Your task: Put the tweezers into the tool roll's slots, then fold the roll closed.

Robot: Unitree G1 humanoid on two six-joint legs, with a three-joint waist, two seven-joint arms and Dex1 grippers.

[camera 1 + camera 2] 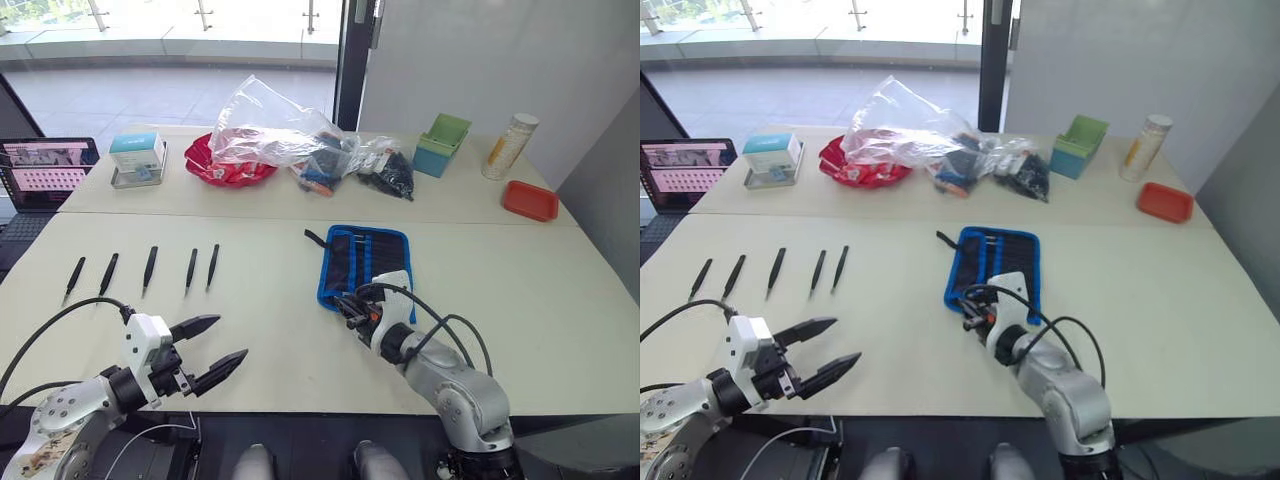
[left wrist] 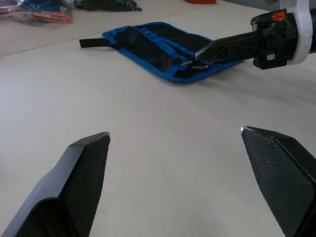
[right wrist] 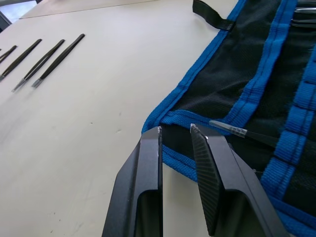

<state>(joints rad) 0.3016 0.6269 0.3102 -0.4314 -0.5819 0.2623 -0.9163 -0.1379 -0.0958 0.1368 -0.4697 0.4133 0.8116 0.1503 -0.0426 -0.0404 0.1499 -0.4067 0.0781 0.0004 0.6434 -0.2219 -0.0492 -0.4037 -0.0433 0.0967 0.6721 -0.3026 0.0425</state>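
Five tweezers (image 1: 150, 268) laid in row on table (image 1: 260, 330), well apart from tool roll (image 1: 365, 262); roll open, flat. Slots (image 3: 276, 98): contents not determinable. Left gripper (image 1: 215, 352) spread wide, empty. Right gripper (image 3: 175, 133) narrowed at roll's near corner; grip unconfirmed. Insertion and folding judged outstanding.

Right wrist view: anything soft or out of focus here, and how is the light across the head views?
Right wrist view: the right end effector and the tool roll edge look sharp, while the far tweezers go soft. Left eye view: even daylight, soft shadows on the table, bright glare on the floor beyond.
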